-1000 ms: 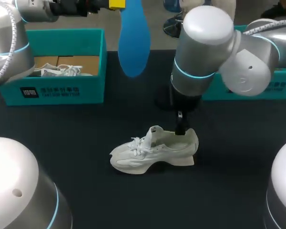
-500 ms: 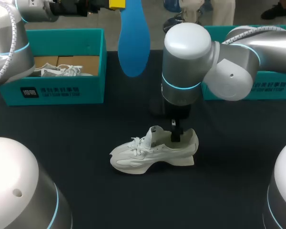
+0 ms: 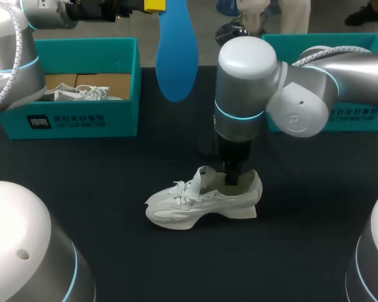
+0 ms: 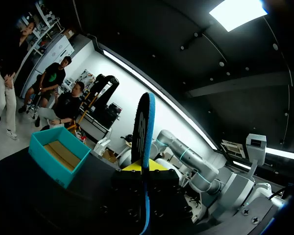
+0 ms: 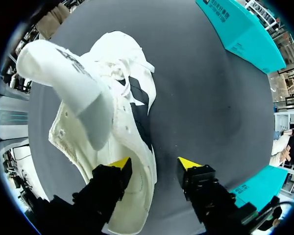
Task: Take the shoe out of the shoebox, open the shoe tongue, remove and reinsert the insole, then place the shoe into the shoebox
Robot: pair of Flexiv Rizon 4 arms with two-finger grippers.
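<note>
Reinsertion seems in hand: the left gripper [image 4: 145, 172] has its fingers clamped on the blue insole [image 3: 177, 56], high over the bench [image 3: 113, 239]. The right gripper [image 5: 154, 164] has its fingers open astride the heel of the shoe [image 3: 195, 201] lying there. Next they should close and steady it.

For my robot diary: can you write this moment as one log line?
left gripper: shut on blue insole, aloft | right gripper: open, straddling heel wall of white shoe
</note>
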